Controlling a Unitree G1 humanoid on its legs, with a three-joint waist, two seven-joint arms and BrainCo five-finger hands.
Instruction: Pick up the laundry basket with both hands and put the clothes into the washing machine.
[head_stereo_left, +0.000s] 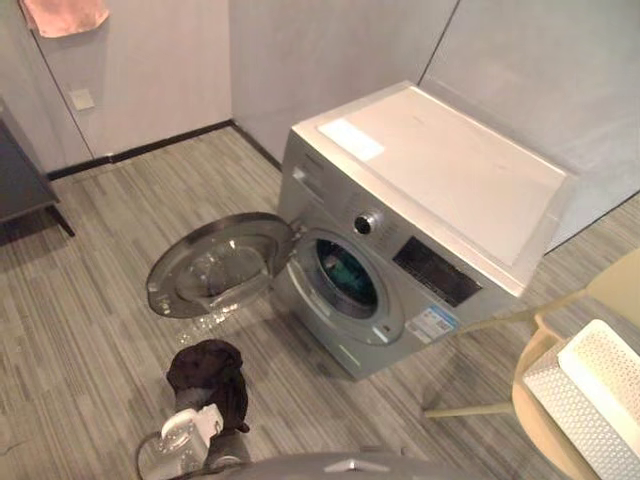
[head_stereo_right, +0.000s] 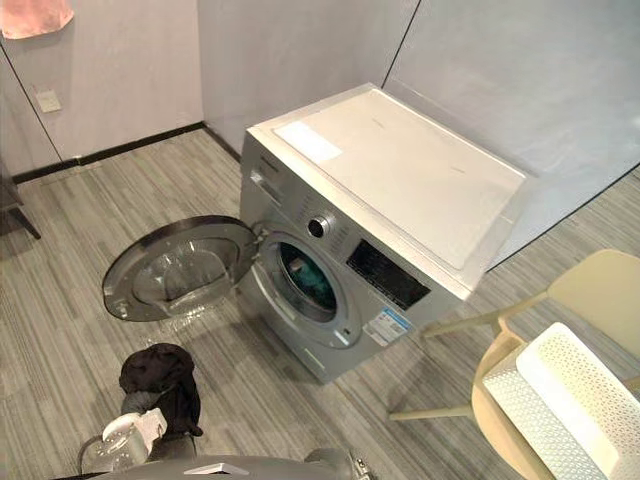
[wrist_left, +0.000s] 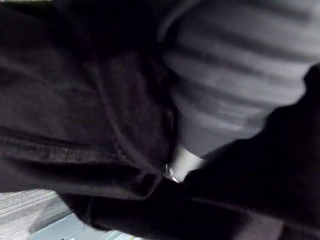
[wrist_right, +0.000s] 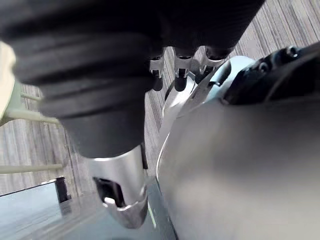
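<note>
A: Left eye view?
B: The washer (head_stereo_left: 430, 200) sits ctr, door (head_stereo_left: 215, 265) open at its 9 o'clock, teal cloth (head_stereo_left: 345, 272) in drum. At 7 the dark garment (head_stereo_left: 208, 372); at 4 the basket (head_stereo_left: 600, 395) on chair (head_stereo_left: 615, 285).
A: Wrists?
B: L wrist: left hand (wrist_left: 235, 80) buried in dark garment, gripping it. R wrist: right hand (wrist_right: 120, 180) relaxed, holds nothing

The washing machine (head_stereo_left: 430, 190) stands at centre, its door (head_stereo_left: 215, 265) open leftward, clothes (head_stereo_left: 345, 275) inside it; a garment (head_stereo_left: 210, 375) lower left, a basket (head_stereo_left: 600, 390) on the chair (head_stereo_left: 620, 285) lower right.
</note>
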